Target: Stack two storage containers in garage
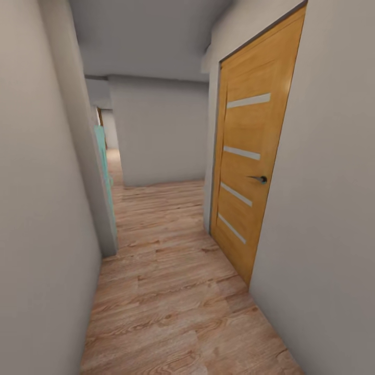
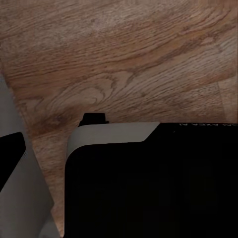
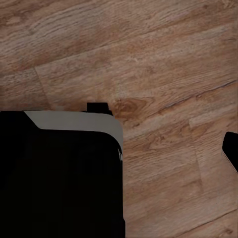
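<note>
Ahead of you in the head view runs a narrow hallway with a light wood plank floor (image 1: 172, 291) filling the lower middle of the frame. At the right, a wooden door (image 1: 250, 172) stands closed in the pale wall, with four pale horizontal strips across it and a dark lever handle (image 1: 259, 179) near its right edge. At the left, a plain grey wall (image 1: 41, 208) takes up the whole side, and just past its corner a teal panel (image 1: 102, 161) shows edge-on. Further back, at the upper middle, a grey wall block (image 1: 161, 130) faces you, with a passage going on to its left.

Your left wrist view looks down on wood planks in its upper half, with the robot's black and grey base (image 2: 148, 183) across the lower right. Your right wrist view shows the same planks, with the black and grey base (image 3: 59, 173) at the lower left.

You cannot tell from these pictures whether either pincer is spread or pressed together. No storage container can be placed from these views.
</note>
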